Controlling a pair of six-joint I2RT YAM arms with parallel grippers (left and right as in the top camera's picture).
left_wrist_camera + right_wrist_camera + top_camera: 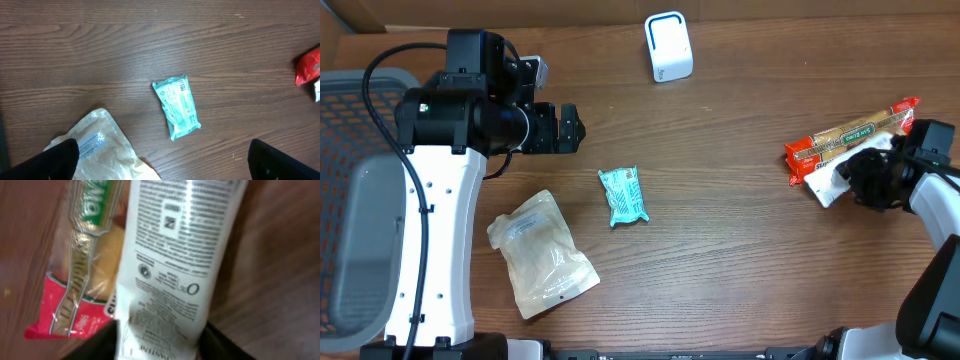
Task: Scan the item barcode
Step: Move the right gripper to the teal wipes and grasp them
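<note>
white tube [175,270] is seen between the fingers of the right gripper [160,342], far right of the scanner [668,47], lying against a red packet [65,315]; whether it is clamped cannot be told. left gripper [570,128], left of the scanner, is spread wide apart.

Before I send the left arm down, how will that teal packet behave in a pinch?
The teal packet looks like a small crimped film sachet, so probably light and floppy. It lies flat on the table, so it shouldn't roll, but its glossy wrap may slide when pushed.
</note>
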